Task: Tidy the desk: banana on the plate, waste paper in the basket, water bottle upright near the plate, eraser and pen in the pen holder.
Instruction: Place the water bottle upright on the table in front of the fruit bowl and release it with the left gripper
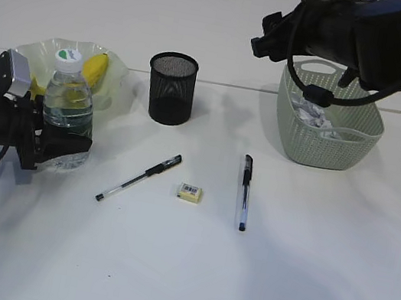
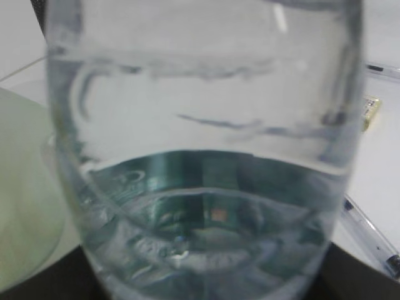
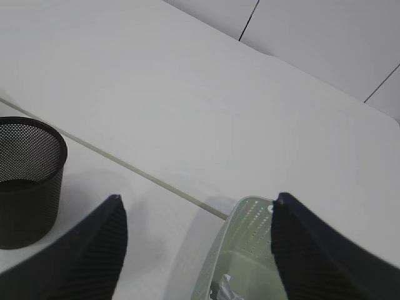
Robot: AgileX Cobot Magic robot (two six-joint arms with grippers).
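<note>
Water bottle [image 1: 68,107] upright beside plate [image 1: 124,74], gripped by left tool [image 1: 50,145]; right tool [image 3: 197,250] wide, empty. Next: release, withdraw.

Looks like an office: a plain white surface [image 1: 187,272], pens [image 1: 244,193] lying just before a mesh pen holder [image 1: 171,88], bare pale panelled wall behind.

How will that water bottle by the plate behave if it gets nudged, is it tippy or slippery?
The water bottle looks partly filled, so it is probably fairly heavy and steady at the bottom. It is tall and narrow, so a push near the cap could still tip it. Its clear smooth plastic wall may be slippery and give a little when squeezed.
</note>
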